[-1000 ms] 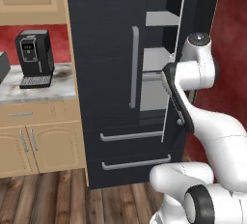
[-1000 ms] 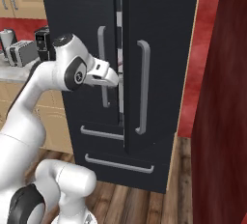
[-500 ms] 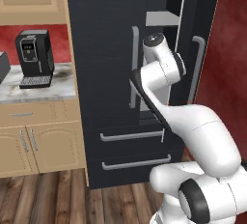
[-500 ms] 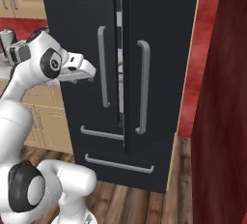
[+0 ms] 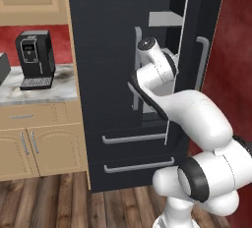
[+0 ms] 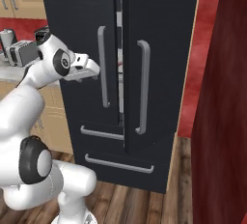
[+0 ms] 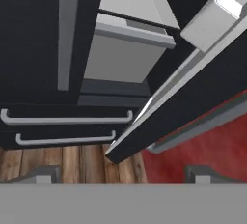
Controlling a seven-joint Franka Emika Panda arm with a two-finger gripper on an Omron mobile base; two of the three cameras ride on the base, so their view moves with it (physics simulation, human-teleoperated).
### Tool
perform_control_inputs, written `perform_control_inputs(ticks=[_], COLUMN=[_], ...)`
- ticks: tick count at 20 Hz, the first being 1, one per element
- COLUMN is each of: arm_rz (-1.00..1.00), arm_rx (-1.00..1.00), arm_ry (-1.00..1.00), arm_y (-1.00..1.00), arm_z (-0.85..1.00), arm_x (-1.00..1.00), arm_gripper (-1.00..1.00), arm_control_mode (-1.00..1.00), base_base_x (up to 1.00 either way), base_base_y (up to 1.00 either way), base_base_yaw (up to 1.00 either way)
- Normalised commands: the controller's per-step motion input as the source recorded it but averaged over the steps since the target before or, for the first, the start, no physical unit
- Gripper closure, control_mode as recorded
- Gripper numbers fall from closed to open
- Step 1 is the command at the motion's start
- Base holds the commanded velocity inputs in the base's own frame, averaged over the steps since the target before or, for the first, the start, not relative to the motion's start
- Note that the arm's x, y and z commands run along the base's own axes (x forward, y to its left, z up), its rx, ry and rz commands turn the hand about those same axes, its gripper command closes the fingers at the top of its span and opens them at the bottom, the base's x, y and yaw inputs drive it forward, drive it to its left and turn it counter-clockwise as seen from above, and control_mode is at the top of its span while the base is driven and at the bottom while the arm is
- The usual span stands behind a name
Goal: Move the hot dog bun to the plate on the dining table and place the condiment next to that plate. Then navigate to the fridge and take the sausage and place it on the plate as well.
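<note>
The tall black fridge (image 5: 103, 50) fills the middle of both base views, and its right door (image 6: 164, 49) stands ajar. My gripper (image 6: 94, 69) hovers just left of the left door's silvery handle (image 6: 102, 66). In the hand view my gripper (image 7: 123, 174) is open and holds nothing. It looks down at a pale grey shelf and bin (image 7: 120, 59) inside the fridge (image 7: 29, 35). The lower drawers (image 7: 62, 126) lie below. The sausage is hidden. The hot dog bun, plate, condiment and dining table are out of view.
A black coffee machine (image 5: 34, 60) stands on the marble wall counter (image 5: 54, 87), above wooden cabinets (image 5: 34, 138). A grey appliance (image 6: 21, 53) sits on that counter. A dark red wall (image 6: 226, 121) stands close on the right. The ajar door's edge (image 7: 193, 102) juts out over the wooden floor (image 7: 72, 162).
My arm has swung left, from the ajar right door's edge to the front of the left door. The gripper has stayed open and the door has not moved.
</note>
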Motion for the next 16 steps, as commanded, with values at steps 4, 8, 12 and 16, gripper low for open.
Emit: perform_control_inputs(ticks=[4, 8, 12, 16], arm_rz=[0.0, 0.0, 0.01, 0.01], arm_rx=[0.0, 0.0, 0.0, 0.0], arm_ry=[0.0, 0.0, 0.0, 0.0], arm_y=[-0.07, -0.06, -0.01, -0.13], arm_z=[-0.01, 0.0, 0.0, -0.01], arm_x=[0.43, 0.56, 0.6, 0.52], arm_gripper=[-1.0, -1.0, -1.0, -1.0], arm_control_mode=[-1.0, -1.0, -1.0, -1.0], base_base_x=[0.0, 0.0, 0.0, 0.0], base_base_y=[0.0, 0.0, 0.0, 0.0], base_base_yaw=[0.0, 0.0, 0.0, 0.0])
